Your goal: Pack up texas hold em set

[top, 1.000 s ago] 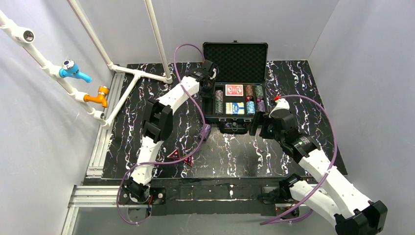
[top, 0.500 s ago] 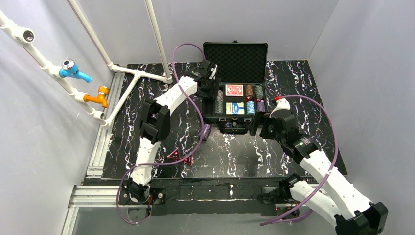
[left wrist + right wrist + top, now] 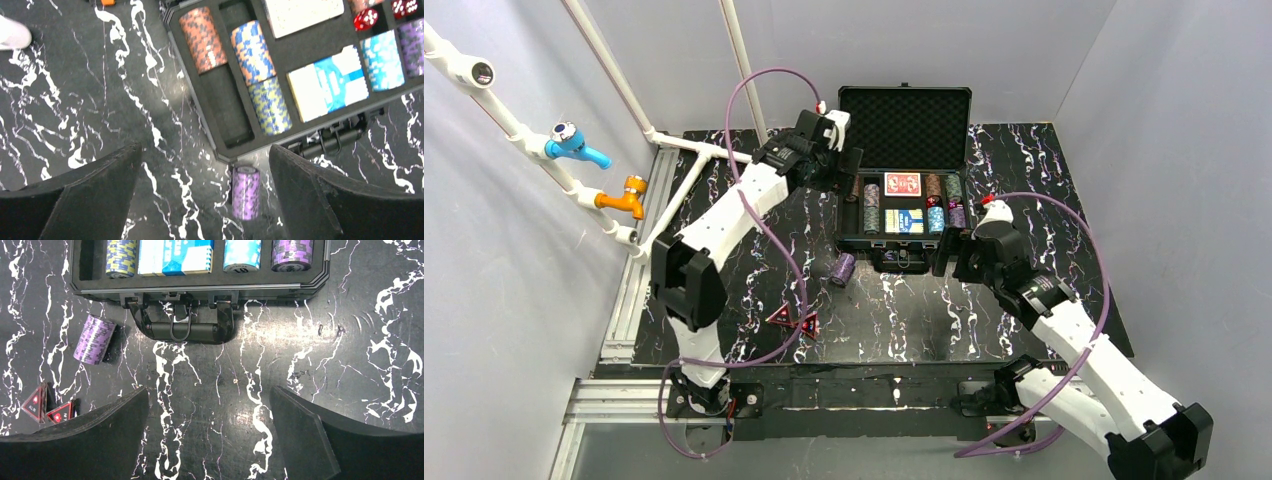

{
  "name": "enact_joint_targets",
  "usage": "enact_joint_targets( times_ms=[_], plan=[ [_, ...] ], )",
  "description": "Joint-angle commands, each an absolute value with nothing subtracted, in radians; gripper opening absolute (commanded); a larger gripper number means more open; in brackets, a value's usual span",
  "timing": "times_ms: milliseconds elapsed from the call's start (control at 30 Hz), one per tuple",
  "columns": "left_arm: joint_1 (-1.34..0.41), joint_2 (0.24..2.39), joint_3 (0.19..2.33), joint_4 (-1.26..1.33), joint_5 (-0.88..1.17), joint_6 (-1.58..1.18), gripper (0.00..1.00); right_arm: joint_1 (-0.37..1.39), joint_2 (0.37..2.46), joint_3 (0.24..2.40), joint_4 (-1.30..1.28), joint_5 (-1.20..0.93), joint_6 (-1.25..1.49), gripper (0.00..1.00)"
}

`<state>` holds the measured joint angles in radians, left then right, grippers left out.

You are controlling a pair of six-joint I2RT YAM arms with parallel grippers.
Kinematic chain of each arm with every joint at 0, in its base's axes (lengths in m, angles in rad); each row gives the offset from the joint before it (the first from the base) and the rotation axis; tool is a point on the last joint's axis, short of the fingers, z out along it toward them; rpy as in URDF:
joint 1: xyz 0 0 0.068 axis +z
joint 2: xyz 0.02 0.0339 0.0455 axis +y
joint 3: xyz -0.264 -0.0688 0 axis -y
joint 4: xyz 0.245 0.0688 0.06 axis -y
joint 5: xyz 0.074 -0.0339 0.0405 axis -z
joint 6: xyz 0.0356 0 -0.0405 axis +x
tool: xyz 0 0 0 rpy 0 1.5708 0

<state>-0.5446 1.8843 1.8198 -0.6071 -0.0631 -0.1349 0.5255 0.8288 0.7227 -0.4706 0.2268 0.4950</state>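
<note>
Left gripper (image 3: 204, 150): fingers apart, nothing between. Case (image 3: 226, 107) ahead of tips. Purple chip stack (image 3: 245, 192) lying on table (image 3: 100, 100) between fingers, just outside case corner. Right gripper (image 3: 209, 390): fingers apart, empty. Handle (image 3: 182, 330) ahead. Two red triangles (image 3: 47, 407) beside one finger, seemingly touching.
</note>
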Motion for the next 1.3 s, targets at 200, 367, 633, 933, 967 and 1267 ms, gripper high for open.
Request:
enact_joint_targets(
  times_ms=[200, 367, 633, 933, 967, 1267],
  plan=[
    [-0.543, 1.587, 1.504, -0.543, -0.125, -0.093, 0.98, 0.524, 0.867, 0.815, -0.443, 0.274, 0.472, 0.98],
    [-0.545, 1.452, 1.346, -0.495, -0.154, -0.114, 0.98, 0.524, 0.890, 0.829, -0.436, 0.270, 0.483, 0.98],
    [-0.549, 1.318, 1.248, -0.530, 0.014, -0.058, 0.98, 0.524, 0.911, 0.834, -0.427, 0.252, 0.515, 0.98],
    [-0.549, 1.276, 1.164, -0.569, 0.042, -0.090, 0.98, 0.523, 0.919, 0.833, -0.425, 0.266, 0.525, 0.98],
    [-0.549, 1.271, 1.155, -0.569, 0.062, -0.092, 0.98, 0.523, 0.922, 0.833, -0.422, 0.267, 0.526, 0.98],
    [-0.562, 1.330, 1.143, -0.574, 0.130, -0.125, 0.98, 0.525, 0.937, 0.819, -0.387, 0.268, 0.531, 0.98]
  ],
)
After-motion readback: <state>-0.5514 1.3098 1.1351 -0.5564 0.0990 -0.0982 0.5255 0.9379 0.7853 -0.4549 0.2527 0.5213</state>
